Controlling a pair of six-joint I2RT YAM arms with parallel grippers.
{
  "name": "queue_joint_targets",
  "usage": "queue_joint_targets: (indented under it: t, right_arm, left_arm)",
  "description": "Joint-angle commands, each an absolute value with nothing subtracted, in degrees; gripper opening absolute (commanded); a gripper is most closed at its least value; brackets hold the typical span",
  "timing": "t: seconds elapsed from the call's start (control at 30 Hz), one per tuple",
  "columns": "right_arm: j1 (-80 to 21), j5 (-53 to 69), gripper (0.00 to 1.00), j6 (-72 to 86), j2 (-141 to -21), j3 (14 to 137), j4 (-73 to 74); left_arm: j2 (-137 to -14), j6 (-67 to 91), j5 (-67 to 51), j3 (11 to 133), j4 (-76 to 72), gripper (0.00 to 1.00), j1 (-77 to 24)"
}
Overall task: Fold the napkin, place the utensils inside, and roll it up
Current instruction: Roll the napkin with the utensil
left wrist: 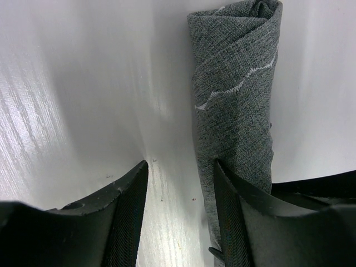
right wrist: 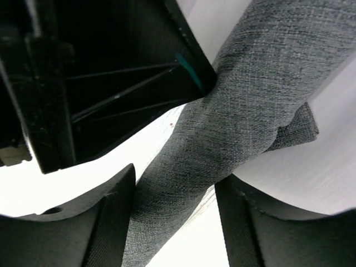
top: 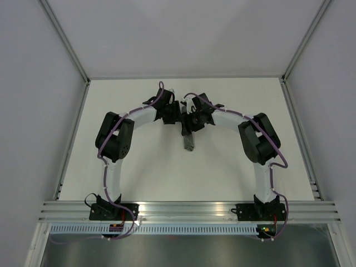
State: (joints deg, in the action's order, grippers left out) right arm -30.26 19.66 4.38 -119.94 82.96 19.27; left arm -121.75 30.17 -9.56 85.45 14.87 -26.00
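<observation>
Already the napkin lies as a tight, narrow roll near the middle of the tabletop, between the two wrists. No fork shows on the bare surface, so folding, loading and rolling look done, though whether the fork is really inside cannot be seen. The right hand straddles the roll with its jaws spread and no clear squeeze on the cloth, and the left hand is spread too, with nothing between its fingers and the roll just beside one of them; what seems left is closing the right hand on the roll again to adjust it, then backing the arms away.
</observation>
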Motion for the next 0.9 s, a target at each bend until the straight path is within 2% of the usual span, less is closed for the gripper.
queue_joint_targets:
  t: [0.0,0.87]
  right_arm:
    - [-30.6,17.3,0.66,3.4,-121.8,80.9,27.6]
    - [-27.9,23.6,0.74,0.4,-118.7,85.7,35.7]
  left_arm:
    - [-123.0,31.7,-10.5,87.4,15.5,0.55,-26.2]
    - [-122.1,31.1,-11.8,87.9,15.5,0.54,-26.2]
